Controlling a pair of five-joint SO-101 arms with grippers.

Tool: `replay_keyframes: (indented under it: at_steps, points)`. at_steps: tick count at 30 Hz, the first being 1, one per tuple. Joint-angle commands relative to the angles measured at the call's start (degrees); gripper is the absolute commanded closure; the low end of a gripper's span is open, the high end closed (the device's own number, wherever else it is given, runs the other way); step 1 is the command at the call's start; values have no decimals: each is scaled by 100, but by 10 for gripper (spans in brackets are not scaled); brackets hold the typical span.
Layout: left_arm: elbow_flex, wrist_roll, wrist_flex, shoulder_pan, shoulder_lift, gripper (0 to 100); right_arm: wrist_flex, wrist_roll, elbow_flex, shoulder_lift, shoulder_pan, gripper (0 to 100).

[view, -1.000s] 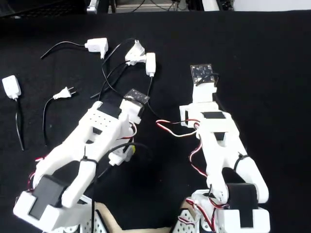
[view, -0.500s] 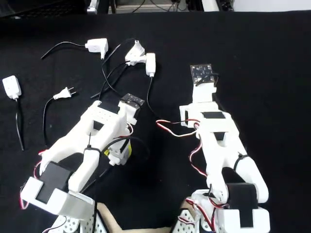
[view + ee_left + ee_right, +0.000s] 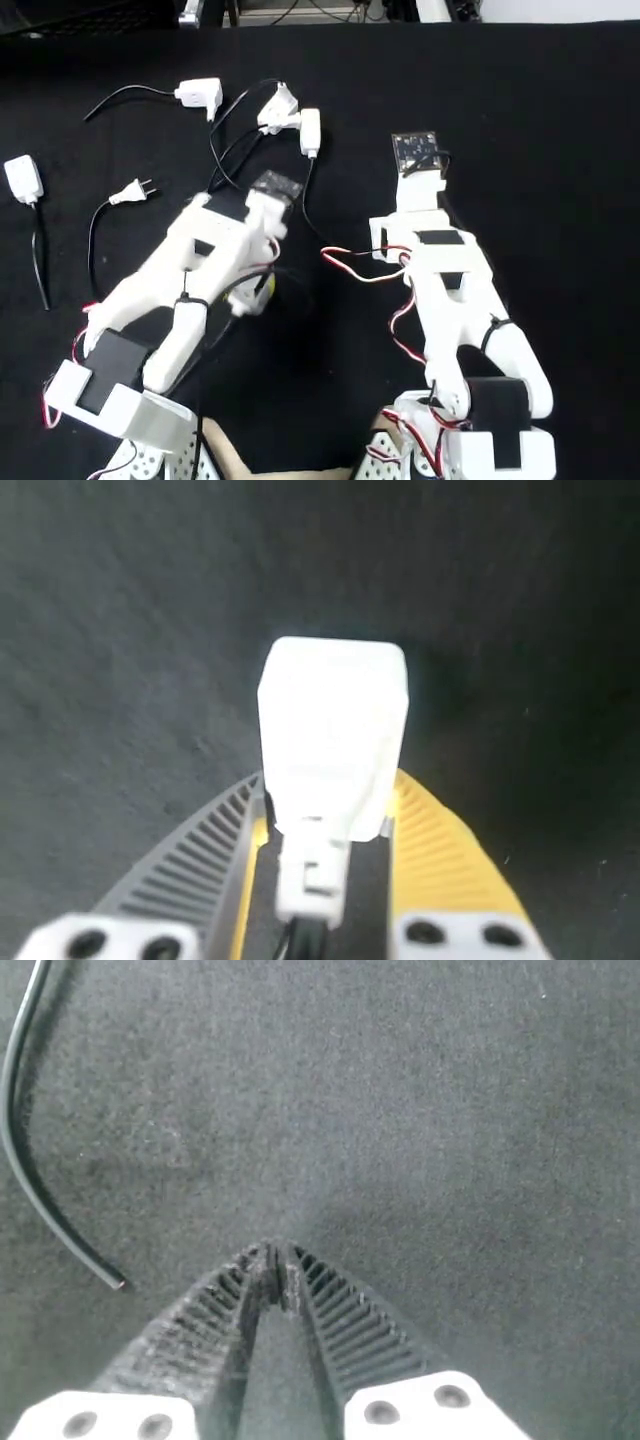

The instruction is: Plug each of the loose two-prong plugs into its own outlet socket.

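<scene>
White connector block (image 3: 335, 720) on a dark lead sits clamped in my left tool (image 3: 328, 782), gripped low between the grey and yellow fingers, its blunt end jutting out over the black tabletop (image 3: 560, 150). I cannot tell whether the face turned away from me carries prongs or slots. My right tool (image 3: 272, 1265) is pinched closed on nothing over the same surface, with a black cable end (image 3: 112, 1282) lying near it. Farther out, beyond the left arm, a loose two-prong plug (image 3: 133, 190) lies by itself, and a white socket body (image 3: 22, 178) rests well apart toward the edge. Farthest away lie another white piece (image 3: 200, 95) and a white pair (image 3: 290, 118) whose junction I can't make out.
</scene>
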Motion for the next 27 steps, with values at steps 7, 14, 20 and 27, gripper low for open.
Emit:
replay_keyframes:
  at_steps: [7, 14, 20, 27]
  points:
    - [-3767, -703, 765, -927, 369, 957, -88, -9, -40, 4, 44, 985]
    - [-7187, -774, 1389, -971, 2426, 956, -97, 0, -48, 4, 35, 985]
    - [-10229, -923, 1662, -936, 4668, 955, -97, 0, -57, 4, 35, 985]
    - [-11257, -1196, 1275, -1068, 6400, 874, -97, 0, -57, 4, 35, 985]
